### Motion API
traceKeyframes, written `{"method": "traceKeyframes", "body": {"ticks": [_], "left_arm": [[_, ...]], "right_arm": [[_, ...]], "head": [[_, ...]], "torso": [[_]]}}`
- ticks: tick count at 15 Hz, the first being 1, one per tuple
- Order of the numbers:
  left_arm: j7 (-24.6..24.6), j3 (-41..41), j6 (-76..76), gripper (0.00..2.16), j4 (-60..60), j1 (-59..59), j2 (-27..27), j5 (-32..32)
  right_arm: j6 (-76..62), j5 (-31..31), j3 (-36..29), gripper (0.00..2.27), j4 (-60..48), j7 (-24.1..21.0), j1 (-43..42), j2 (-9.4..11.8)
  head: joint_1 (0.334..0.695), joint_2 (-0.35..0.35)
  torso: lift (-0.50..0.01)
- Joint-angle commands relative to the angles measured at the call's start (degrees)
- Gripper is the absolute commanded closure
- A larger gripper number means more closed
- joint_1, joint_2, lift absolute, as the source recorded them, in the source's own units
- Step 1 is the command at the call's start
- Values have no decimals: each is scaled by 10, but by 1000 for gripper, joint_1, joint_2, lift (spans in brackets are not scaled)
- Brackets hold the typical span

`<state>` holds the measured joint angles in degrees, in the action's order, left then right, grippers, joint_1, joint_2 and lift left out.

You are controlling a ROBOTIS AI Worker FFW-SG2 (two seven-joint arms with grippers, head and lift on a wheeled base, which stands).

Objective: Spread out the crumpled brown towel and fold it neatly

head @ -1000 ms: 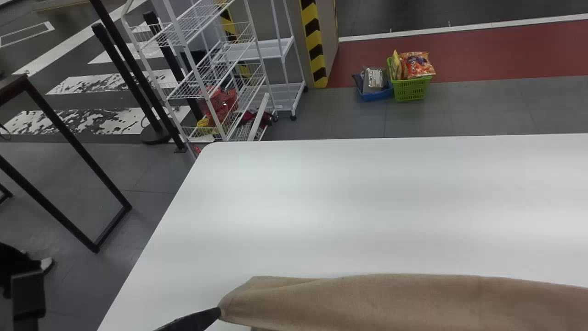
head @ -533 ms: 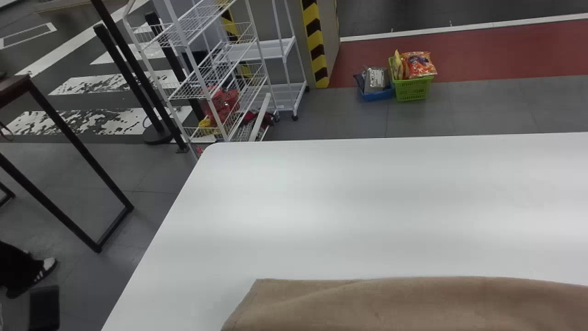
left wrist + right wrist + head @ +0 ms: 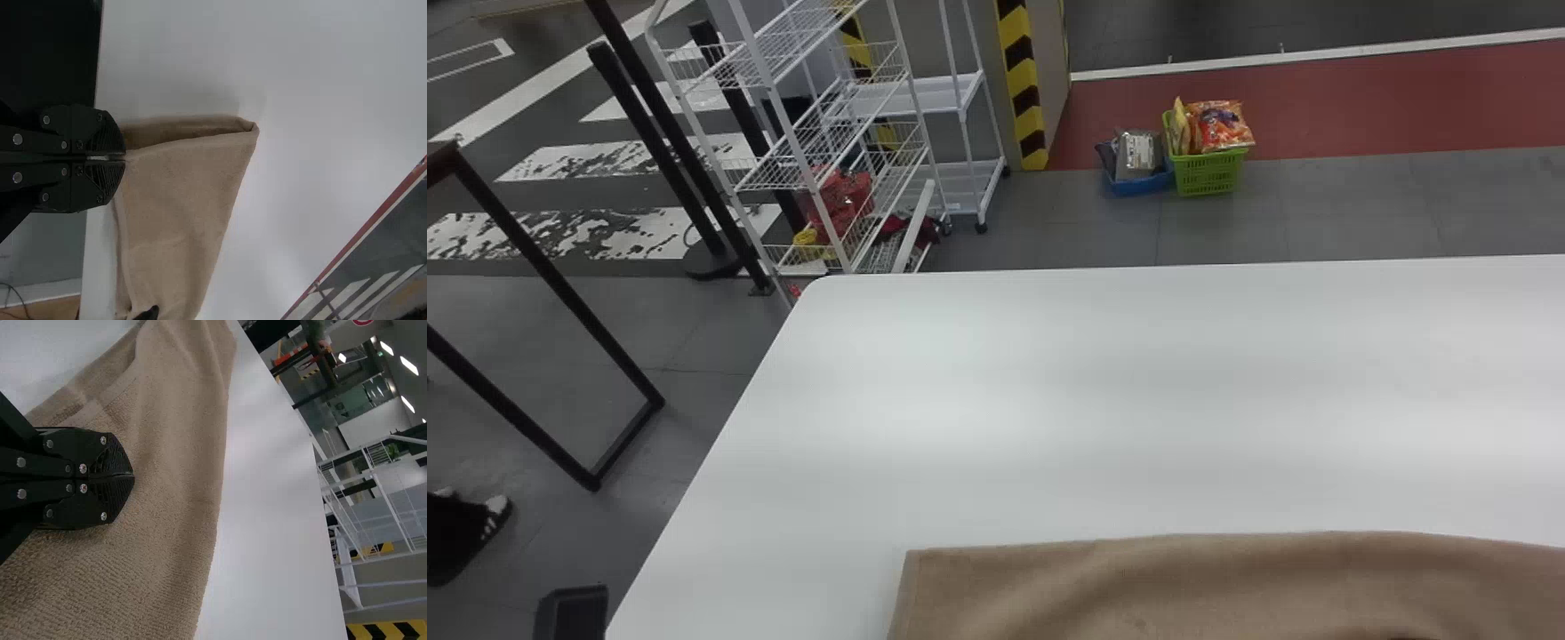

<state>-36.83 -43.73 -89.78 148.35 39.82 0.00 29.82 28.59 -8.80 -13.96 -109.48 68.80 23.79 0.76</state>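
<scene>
The brown towel (image 3: 1209, 587) stretches across the bottom of the head view, its far left corner lying flat on the white table. A black part of my left arm (image 3: 571, 613) shows beside the table's left edge. In the left wrist view my left gripper (image 3: 125, 158) is shut on the hem of the towel (image 3: 180, 213), with a fold gaping beside its tips. My right gripper (image 3: 133, 475) is shut on the towel (image 3: 173, 493), whose cloth spreads in soft waves around its fingertips. The towel's remaining near side is partly hidden behind the fingers.
The white table (image 3: 1103, 391) reaches beyond the towel to its far edge. Past its left side stand a white wire rack (image 3: 818, 151) and a dark table frame (image 3: 543, 267). A green basket (image 3: 1209, 173) and a blue one (image 3: 1138, 182) sit on the floor behind.
The black fingertip that held up the towel's left end has left the head view, and that end has unfolded flat. The left arm part has shifted right.
</scene>
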Motion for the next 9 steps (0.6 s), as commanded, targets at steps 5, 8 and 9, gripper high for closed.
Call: {"method": "traceKeyframes", "body": {"ticks": [5, 8, 9], "left_arm": [[39, 32, -2, 2, -4, 3, -1, -84], [42, 27, -2, 19, 3, 2, -1, -88], [39, 24, -2, 56, 7, 3, -1, -81]], "right_arm": [[0, 13, -10, 1771, -3, -13, 1, 1], [2, 17, -11, 1767, -6, -11, 2, 1], [9, 18, -10, 1771, -15, -11, 5, 1]], "head": [[695, 307], [695, 335], [695, 341]], "torso": [[-126], [-126], [-126]]}}
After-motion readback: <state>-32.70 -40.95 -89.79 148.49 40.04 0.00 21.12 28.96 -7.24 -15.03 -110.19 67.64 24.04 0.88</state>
